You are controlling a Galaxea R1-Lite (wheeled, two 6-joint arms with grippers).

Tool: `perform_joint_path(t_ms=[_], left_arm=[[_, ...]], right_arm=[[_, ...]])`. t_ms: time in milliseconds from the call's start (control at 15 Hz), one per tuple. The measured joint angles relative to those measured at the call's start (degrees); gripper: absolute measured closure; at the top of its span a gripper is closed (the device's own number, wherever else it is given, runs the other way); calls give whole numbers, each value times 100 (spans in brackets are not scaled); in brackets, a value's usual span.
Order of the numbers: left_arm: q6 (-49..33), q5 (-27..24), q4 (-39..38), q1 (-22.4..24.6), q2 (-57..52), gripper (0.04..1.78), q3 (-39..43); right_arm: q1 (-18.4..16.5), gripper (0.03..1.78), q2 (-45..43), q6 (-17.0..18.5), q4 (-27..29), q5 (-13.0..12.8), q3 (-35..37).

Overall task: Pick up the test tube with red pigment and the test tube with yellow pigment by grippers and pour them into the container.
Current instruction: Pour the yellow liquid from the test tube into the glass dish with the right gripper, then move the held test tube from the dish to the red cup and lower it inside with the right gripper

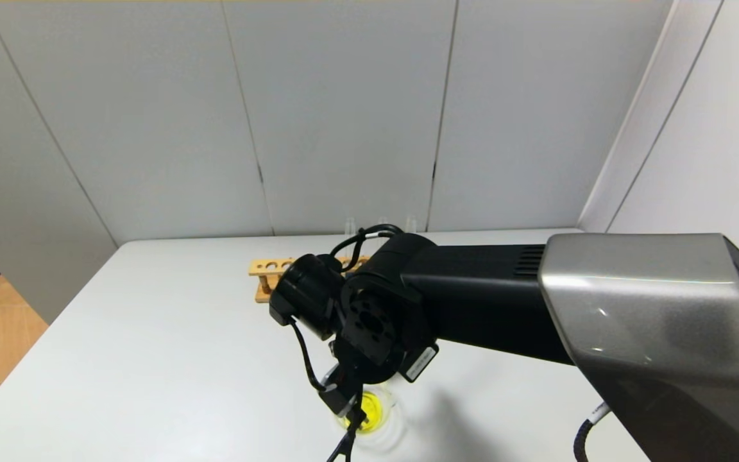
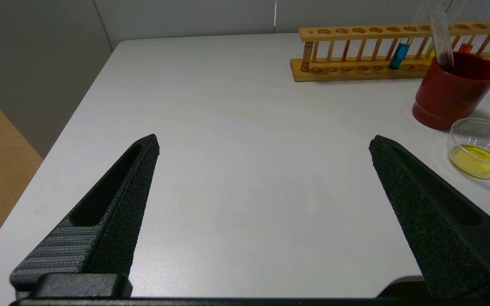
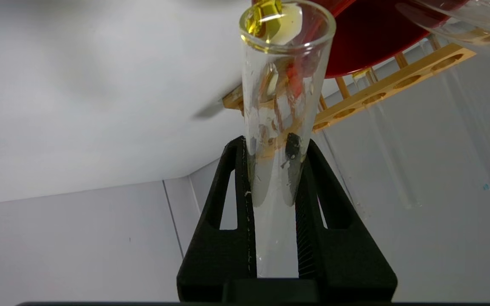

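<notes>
Fingers (image 3: 245,204) of the right gripper (image 3: 274,170) pinch a clear glass tube (image 3: 281,106) near its rounded end, its open mouth tipped down over the container (image 2: 483,148). Seen from that wrist, the tube looks almost drained; a little yellow shows at its rim, with only streaks clinging inside the glass. The container, a small round clear dish, sits on the white tabletop (image 2: 249,148) with a shallow pool of yellow liquid. Just beside it stands a dark red cup (image 2: 453,91) with an empty tube (image 2: 440,36) leaning in it. Behind them a wooden rack (image 2: 355,70) holds a teal tube (image 2: 398,55) and a red tube (image 2: 465,47). Over bare tabletop, well apart from the dish, the left gripper (image 2: 264,144) hovers with its fingers spread wide.
</notes>
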Motion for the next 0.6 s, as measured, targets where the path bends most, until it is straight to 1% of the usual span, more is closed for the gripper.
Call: perform_joint_path(t_ms=[67, 200, 267, 600], left_arm=[[2, -2, 2, 0, 0, 7, 0], [2, -2, 0, 0, 0, 7, 0], [7, 0, 2, 0, 0, 7, 0], [0, -2, 2, 0, 0, 7, 0]], right_arm=[[0, 146, 2, -52, 4, -60, -6], [10, 146, 5, -139, 0, -294, -12], [16, 146, 6, -169, -11, -358, -12], [52, 146, 6, -177, -16, -379, -12]])
